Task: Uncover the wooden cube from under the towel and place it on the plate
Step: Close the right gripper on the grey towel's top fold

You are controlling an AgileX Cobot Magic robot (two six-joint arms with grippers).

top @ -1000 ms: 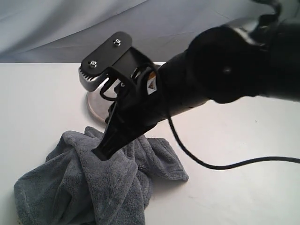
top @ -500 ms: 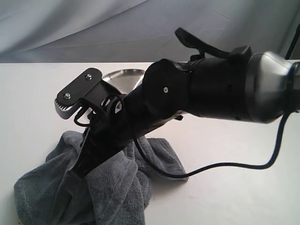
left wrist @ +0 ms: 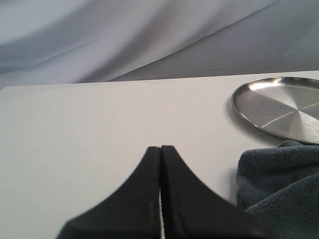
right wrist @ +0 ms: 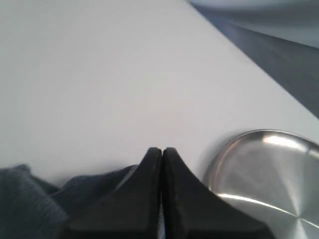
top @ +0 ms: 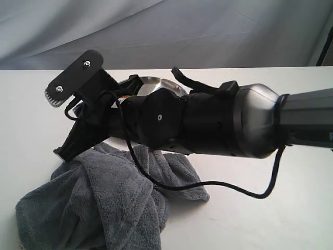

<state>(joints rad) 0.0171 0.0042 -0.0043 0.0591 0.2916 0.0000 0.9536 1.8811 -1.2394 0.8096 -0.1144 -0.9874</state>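
The right gripper, fingers pressed together, hangs at the far-left edge of the crumpled grey towel. Its arm stretches across the steel plate just behind. The left gripper, fingers also together on nothing, points over bare white table. The wooden cube is out of sight. Bluish cloth backs the scene.
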